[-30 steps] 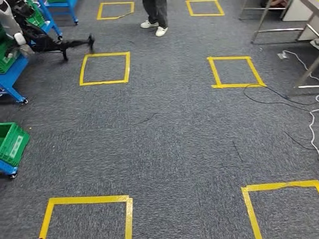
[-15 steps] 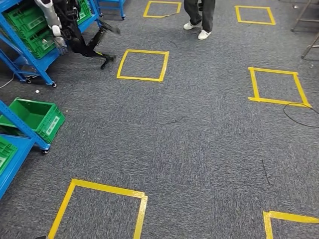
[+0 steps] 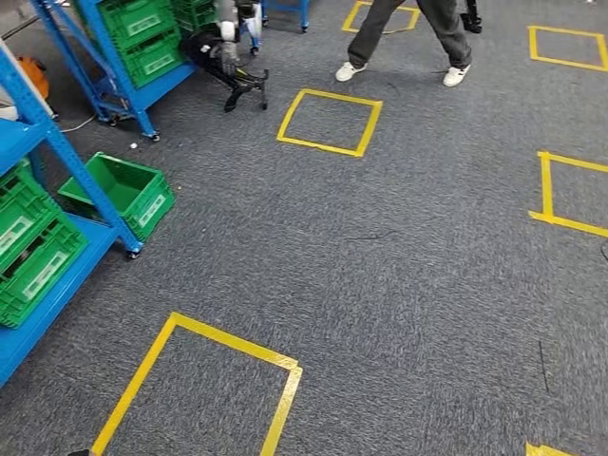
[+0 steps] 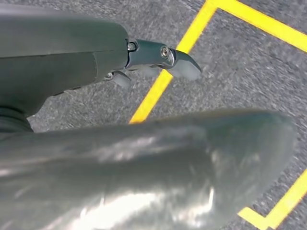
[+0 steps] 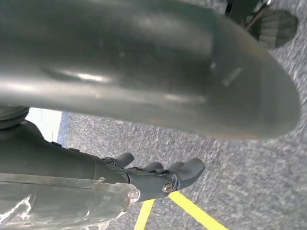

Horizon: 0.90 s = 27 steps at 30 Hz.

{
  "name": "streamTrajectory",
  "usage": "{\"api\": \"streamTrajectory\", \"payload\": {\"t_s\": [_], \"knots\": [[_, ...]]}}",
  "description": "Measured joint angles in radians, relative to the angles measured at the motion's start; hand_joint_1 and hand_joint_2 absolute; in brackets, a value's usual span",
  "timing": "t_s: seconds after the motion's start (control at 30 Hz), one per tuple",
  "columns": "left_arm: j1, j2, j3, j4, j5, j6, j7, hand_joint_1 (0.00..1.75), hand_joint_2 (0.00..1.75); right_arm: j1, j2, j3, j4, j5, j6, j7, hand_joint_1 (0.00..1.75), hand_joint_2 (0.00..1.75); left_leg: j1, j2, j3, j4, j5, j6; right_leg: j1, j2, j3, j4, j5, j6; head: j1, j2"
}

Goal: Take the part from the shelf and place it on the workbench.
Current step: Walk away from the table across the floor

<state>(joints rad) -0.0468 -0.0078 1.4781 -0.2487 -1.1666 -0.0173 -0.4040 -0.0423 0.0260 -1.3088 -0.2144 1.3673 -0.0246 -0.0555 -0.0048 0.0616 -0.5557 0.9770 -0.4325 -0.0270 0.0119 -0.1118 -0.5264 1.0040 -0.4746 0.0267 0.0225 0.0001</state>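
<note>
**Robot short of the shelf, both hands empty, part not identified**

The blue shelf (image 3: 68, 161) stands at nine to eleven o'clock in the head view, holding green crates (image 3: 32, 252). A further green crate (image 3: 118, 195) sits on the carpet just beside its foot. Which crate holds the part cannot be told; no part is visible. The workbench is not seen.

The left hand (image 4: 155, 60) hangs over the carpet above yellow tape (image 4: 163, 81), fingers extended and apart, holding nothing. The right hand (image 5: 163, 177) likewise hangs with fingers loosely extended, nothing in it.

Judgement: the approach stage; pickup not yet begun.

Hazards: a person (image 3: 408, 38) stands at twelve to one o'clock, near a probable walking line; a step across could force a stop. Another robot (image 3: 226, 62) lies at eleven o'clock beside the far shelf (image 3: 125, 52), a trip risk. The floor crate near the shelf foot could catch a leg on the approach.
</note>
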Motion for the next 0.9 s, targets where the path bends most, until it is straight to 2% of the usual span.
{"api": "streamTrajectory", "payload": {"t_s": [0.03,0.1,0.13,0.17,0.2,0.23,0.27,0.3,0.33,0.4,0.43,0.47,0.53,0.57,0.6,0.67,0.7,0.73,0.77,0.8,0.83,0.9], "knots": [[0.003,0.000,0.000,0.000,0.000,0.000,0.000,0.00,0.00,-0.003,0.000,0.000,0.000,0.000,0.000,0.000,0.00,0.00,0.001,-0.009,-0.001,-0.001,0.001,0.006,-0.002,0.003,0.002,0.003,-0.004,0.006,0.002,0.000],[0.005,0.000,0.000,0.000,0.000,0.001,0.001,0.00,0.00,-0.004,0.001,0.000,0.000,0.001,0.001,-0.001,0.00,0.00,0.004,-0.030,-0.001,-0.004,0.006,0.019,-0.007,0.044,-0.015,0.048,-0.036,0.017,0.004,0.000],[0.003,0.000,0.000,0.000,0.000,0.001,0.001,0.00,0.00,-0.003,0.001,0.000,0.000,0.000,0.001,-0.001,0.00,0.00,0.006,-0.041,-0.002,-0.005,0.008,0.023,-0.010,0.074,-0.039,0.103,-0.067,0.022,0.007,0.000],[0.001,0.000,0.000,0.000,0.000,0.001,0.002,0.00,0.00,-0.001,0.001,0.000,0.000,0.000,0.001,-0.002,0.00,0.00,0.007,-0.053,-0.003,-0.005,0.009,0.026,-0.011,0.094,-0.071,0.173,-0.101,0.025,0.009,0.000],[0.000,0.000,0.000,0.000,0.000,0.001,0.002,0.00,0.00,0.001,0.001,0.000,0.000,0.000,0.001,-0.002,0.00,0.00,0.007,-0.066,-0.004,-0.005,0.010,0.028,-0.012,0.103,-0.105,0.242,-0.130,0.026,0.011,0.000],[0.000,0.001,0.000,0.000,0.000,0.001,0.002,0.00,0.00,0.003,0.001,0.000,0.000,-0.001,0.001,-0.003,0.00,0.00,0.007,-0.079,-0.005,-0.005,0.011,0.028,-0.012,0.106,-0.129,0.289,-0.142,0.027,0.012,0.000],[0.001,0.001,0.000,0.000,0.000,0.001,0.002,0.00,0.00,0.003,0.002,0.000,0.000,-0.001,0.001,-0.003,0.00,0.00,0.007,-0.093,-0.005,-0.004,0.012,0.028,-0.013,0.108,-0.136,0.299,-0.134,0.027,0.012,0.000],[0.001,0.001,0.000,0.000,0.000,0.001,0.003,0.00,0.00,0.004,0.002,0.000,0.000,-0.001,0.001,-0.003,0.00,0.00,0.008,-0.107,-0.004,-0.004,0.013,0.026,-0.015,0.111,-0.123,0.266,-0.107,0.026,0.012,0.000],[0.001,0.001,0.000,0.000,0.000,0.001,0.003,0.00,0.00,0.003,0.002,0.000,0.000,-0.001,0.001,-0.003,0.00,0.00,0.009,-0.122,-0.003,-0.003,0.014,0.024,-0.018,0.121,-0.094,0.200,-0.067,0.026,0.012,0.000],[-0.001,0.002,0.000,0.000,0.000,0.001,0.004,0.00,0.00,0.003,0.002,0.000,0.000,-0.002,0.001,-0.004,0.00,0.00,0.010,-0.149,-0.006,0.000,0.015,0.015,-0.026,0.167,-0.031,0.064,-0.011,0.027,0.013,0.000],[-0.001,0.003,0.000,0.000,0.000,0.001,0.004,0.00,0.00,0.002,0.003,0.000,0.001,-0.002,0.001,-0.004,0.00,0.00,0.011,-0.161,-0.009,0.001,0.017,0.009,-0.028,0.184,-0.014,0.026,-0.002,0.026,0.013,0.000],[-0.001,0.004,0.000,0.000,0.000,0.001,0.004,0.00,0.00,0.002,0.003,0.000,0.001,-0.002,0.001,-0.004,0.00,0.00,0.012,-0.171,-0.014,0.001,0.020,0.002,-0.028,0.191,-0.008,0.013,-0.003,0.023,0.013,0.000],[0.005,0.005,0.000,0.000,0.000,0.000,0.005,0.00,0.00,0.000,0.003,0.000,0.001,-0.002,0.001,-0.004,0.00,0.00,0.016,-0.186,-0.022,0.000,0.026,-0.011,-0.024,0.172,-0.009,0.011,0.001,0.011,0.013,0.000],[0.008,0.005,0.000,0.000,0.000,0.000,0.005,0.00,0.00,-0.002,0.004,0.000,0.001,-0.002,0.001,-0.004,0.00,0.00,0.017,-0.174,-0.028,0.007,0.021,-0.015,-0.023,0.162,-0.009,0.010,0.005,0.003,0.011,0.000],[0.009,0.005,0.000,0.000,0.000,0.000,0.005,0.00,0.00,-0.002,0.004,0.000,0.001,-0.001,0.001,-0.004,0.00,0.00,0.016,-0.153,-0.040,0.030,0.003,-0.019,-0.023,0.150,-0.010,0.008,0.008,-0.004,0.008,0.000],[0.004,0.005,0.000,0.000,-0.001,0.000,0.006,0.00,0.00,0.001,0.004,0.000,0.001,0.000,0.001,-0.004,0.00,0.00,0.014,-0.102,-0.089,0.136,-0.062,-0.023,-0.020,0.122,-0.012,0.005,0.010,-0.013,0.000,0.000],[0.001,0.004,0.000,0.000,-0.001,0.000,0.007,0.00,0.00,0.004,0.004,0.000,0.001,0.001,0.001,-0.003,0.00,0.00,0.014,-0.090,-0.121,0.206,-0.095,-0.025,-0.018,0.107,-0.014,0.005,0.010,-0.015,-0.003,0.000],[0.000,0.004,0.000,0.000,-0.002,0.000,0.007,0.00,0.00,0.006,0.004,0.000,0.001,0.001,0.001,-0.003,0.00,0.00,0.014,-0.085,-0.144,0.261,-0.116,-0.026,-0.017,0.092,-0.015,0.005,0.010,-0.016,-0.004,0.000],[0.001,0.004,0.000,0.000,-0.003,0.000,0.007,0.00,0.00,0.006,0.004,0.000,0.001,0.001,0.001,-0.003,0.00,0.00,0.014,-0.082,-0.154,0.288,-0.119,-0.027,-0.016,0.078,-0.016,0.005,0.010,-0.016,-0.004,0.000],[0.003,0.003,0.000,0.000,-0.004,0.000,0.008,0.00,0.00,0.006,0.004,0.000,0.001,0.002,0.001,-0.002,0.00,0.00,0.014,-0.078,-0.142,0.273,-0.102,-0.026,-0.015,0.065,-0.015,0.005,0.009,-0.016,-0.004,0.000],[0.004,0.004,0.000,0.000,-0.004,0.000,0.008,0.00,0.00,0.005,0.004,0.000,0.001,0.002,0.001,-0.002,0.00,0.00,0.013,-0.069,-0.112,0.223,-0.072,-0.025,-0.015,0.053,-0.014,0.005,0.009,-0.016,-0.004,0.000],[0.002,0.005,0.000,0.000,-0.005,0.000,0.009,0.00,0.00,0.003,0.006,0.000,0.001,0.002,0.001,-0.002,0.00,0.00,0.008,-0.024,-0.033,0.084,-0.019,-0.018,-0.011,0.029,-0.011,0.008,0.005,-0.010,-0.007,0.000]]}}
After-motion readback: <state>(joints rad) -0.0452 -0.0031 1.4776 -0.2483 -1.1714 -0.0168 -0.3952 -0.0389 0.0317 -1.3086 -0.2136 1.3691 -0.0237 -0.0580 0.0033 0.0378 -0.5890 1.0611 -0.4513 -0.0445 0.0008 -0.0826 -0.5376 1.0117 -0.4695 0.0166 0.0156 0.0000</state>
